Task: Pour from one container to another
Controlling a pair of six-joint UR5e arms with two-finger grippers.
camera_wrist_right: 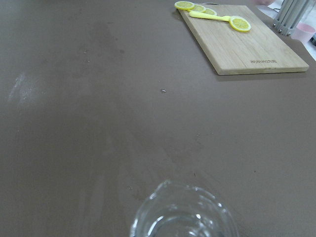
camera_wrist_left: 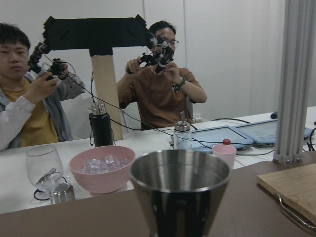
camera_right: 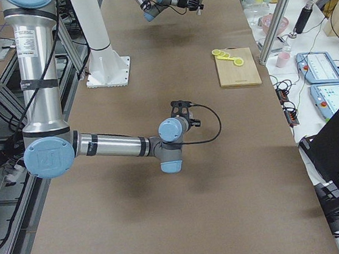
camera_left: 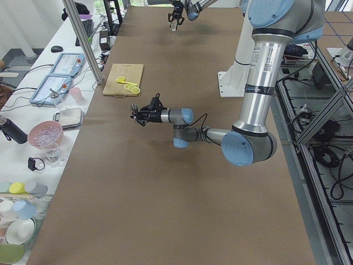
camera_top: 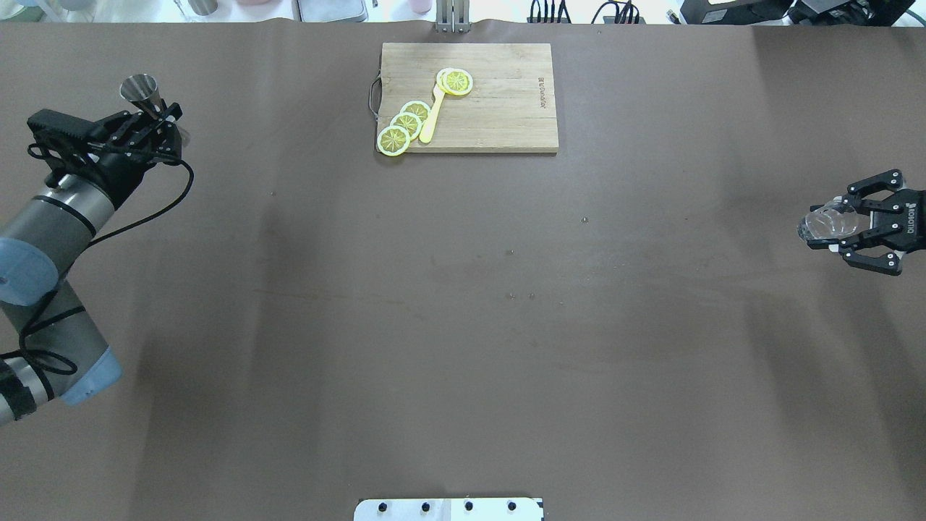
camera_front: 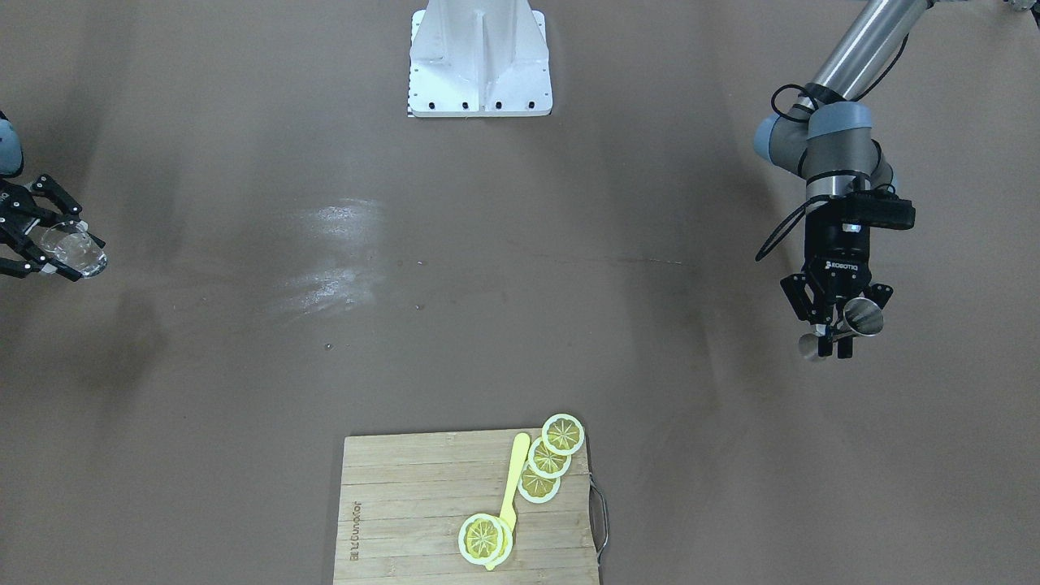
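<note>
While both vessels hang at opposite ends of the brown worktop (camera_top: 463, 325), well apart, you have no pour under way yet; they must first come together. Your left pincer (camera_top: 155, 119) is clamped on the waist of the steel jigger (camera_top: 139, 88), a polished hourglass of two cones, seemingly upright with its mouth open to receive. Your right pincer (camera_top: 843, 230) is closed around the small clear glass cup (camera_top: 823, 223), smooth and round; its contents cannot be told. Between them, at the far edge, yellow lemon slices (camera_top: 405, 124) lie on a pale wooden cutting board (camera_top: 499, 108).
</note>
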